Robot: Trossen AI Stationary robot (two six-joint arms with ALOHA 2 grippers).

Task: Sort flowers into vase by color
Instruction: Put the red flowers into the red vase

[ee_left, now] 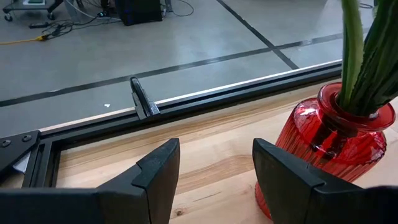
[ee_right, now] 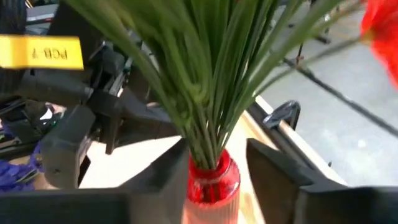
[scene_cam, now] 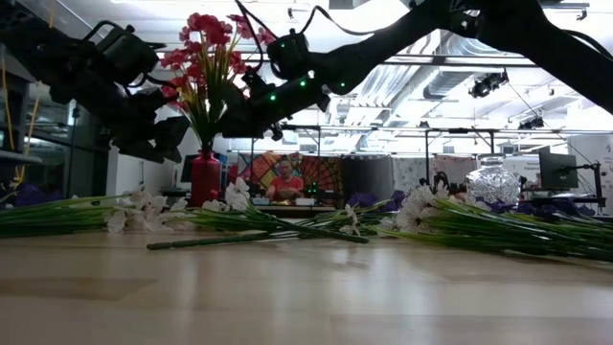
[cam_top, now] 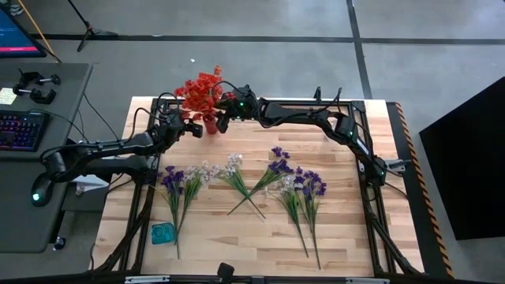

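A pale wooden plank desk (cam_top: 260, 237) with a black metal frame along its edges stands on a grey concrete floor (cam_top: 260, 63) crossed by dark lines. To the left of it a grey side table (cam_top: 31, 158) carries a backlit keyboard (cam_top: 20, 130). The level view looks into a room with ceiling ducts, monitors and a person (scene_cam: 284, 180) seated far behind the desk.

Near the desk's far edge stands a ribbed red glass vase (ee_left: 333, 146) with a narrow neck, holding a bunch of red-blossomed flowers (cam_top: 201, 93) on long thin green stems (ee_right: 211, 93); the stems crowd together at the neck and fan out above it. Across the middle of the desk lie loose sprigs: purple flowers (cam_top: 172, 180) beside white flowers (cam_top: 207, 171) on the left, more white flowers (cam_top: 233, 163) whose stems cross with another purple sprig (cam_top: 278, 164) in the centre, and a mixed purple and white cluster (cam_top: 306, 185) on the right. A small teal object (cam_top: 163, 233) sits near the front left. In the level view a crumpled silvery, foil-like thing (scene_cam: 492, 180) shows at the right, in the room beyond the desk.

The left pincer (ee_left: 214, 180) hovers just beside the red vase, its fingers (ee_left: 158, 177) standing wide with bare wood between them and nothing held. The right pincer (ee_right: 214, 177) reaches in from the right side, its two dark fingers (ee_right: 277, 168) apart, flanking the vase's neck and the stems; whether they touch the glass cannot be told.
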